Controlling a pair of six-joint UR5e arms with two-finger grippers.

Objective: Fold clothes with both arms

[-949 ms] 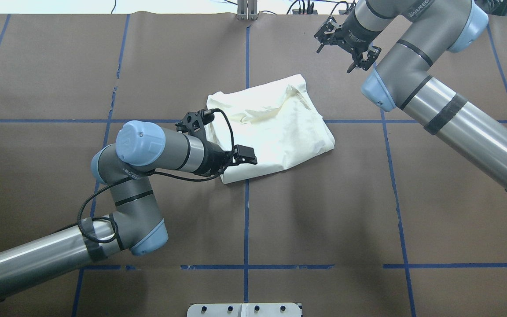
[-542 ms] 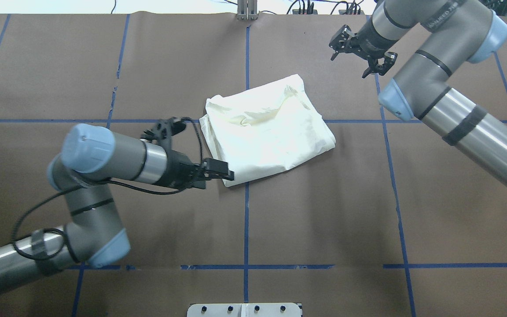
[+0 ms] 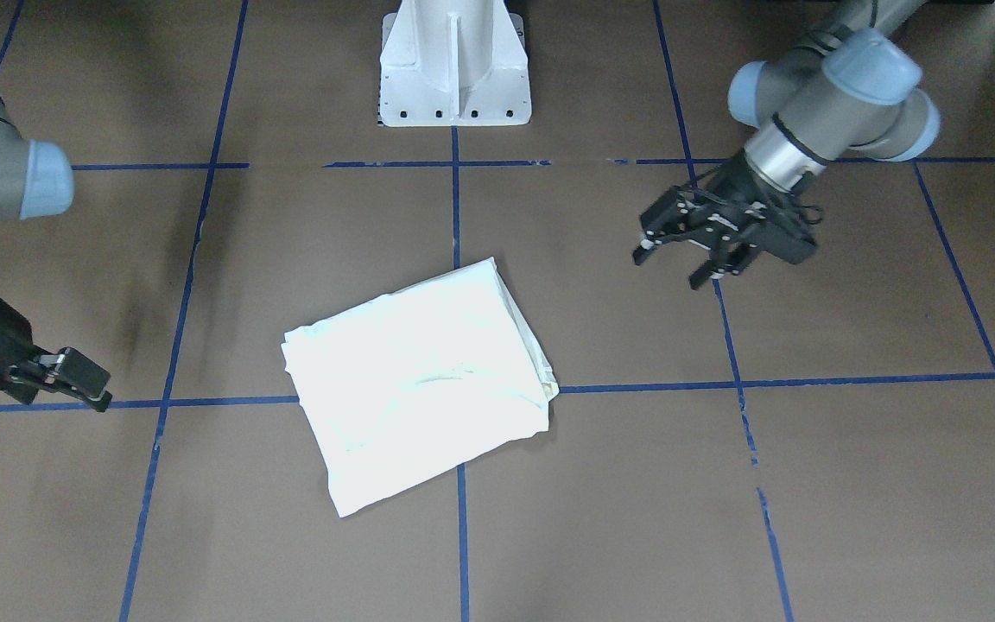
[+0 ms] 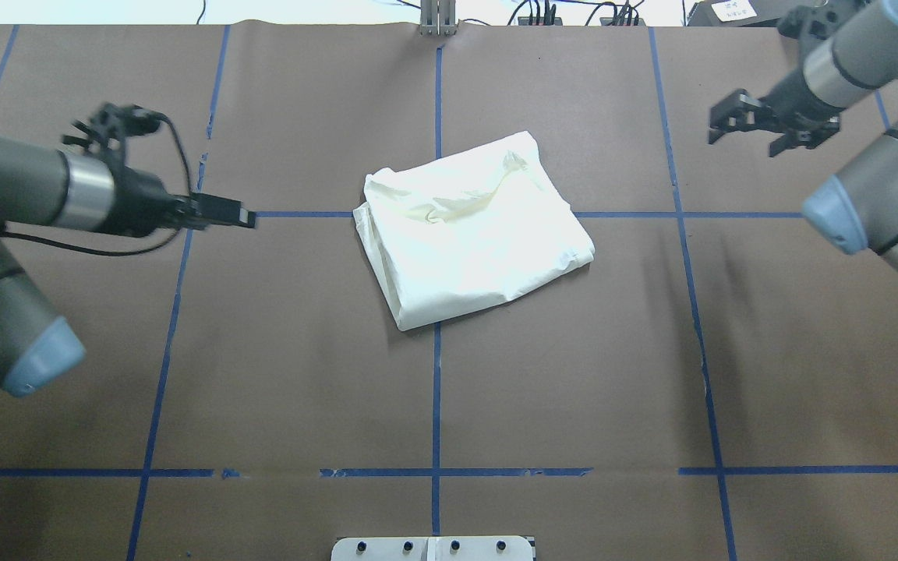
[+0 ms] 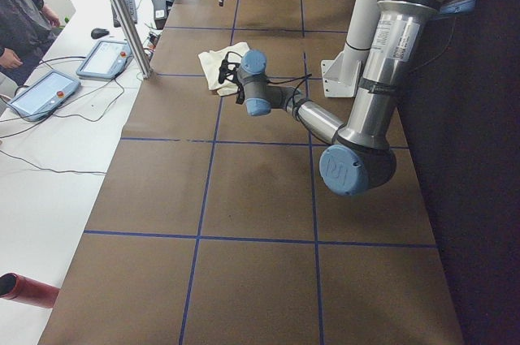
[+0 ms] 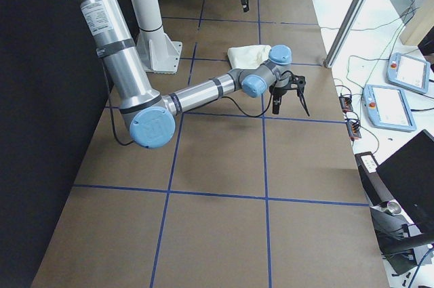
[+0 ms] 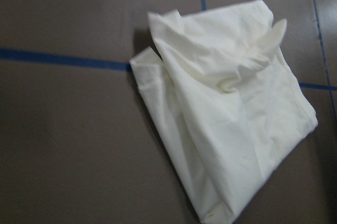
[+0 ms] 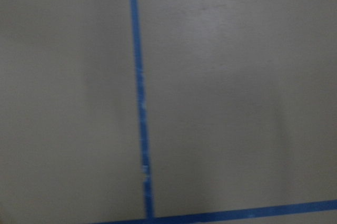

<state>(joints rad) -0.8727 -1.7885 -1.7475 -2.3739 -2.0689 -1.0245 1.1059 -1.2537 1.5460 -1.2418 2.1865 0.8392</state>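
1. Lying folded into a compact cream rectangle, the T-shirt (image 4: 472, 234) is resting at the middle of the table (image 4: 574, 374).
2. The left gripper (image 3: 666, 269) and the right gripper (image 4: 743, 146) are both hovering well apart from it, fingers spread, holding nothing.
3. Folding is looking finished; any next move is likely calling only for smoothing the rumpled far edge.

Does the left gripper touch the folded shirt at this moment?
No, the left gripper hangs well apart from the shirt, with bare brown table between them in the front-facing view.
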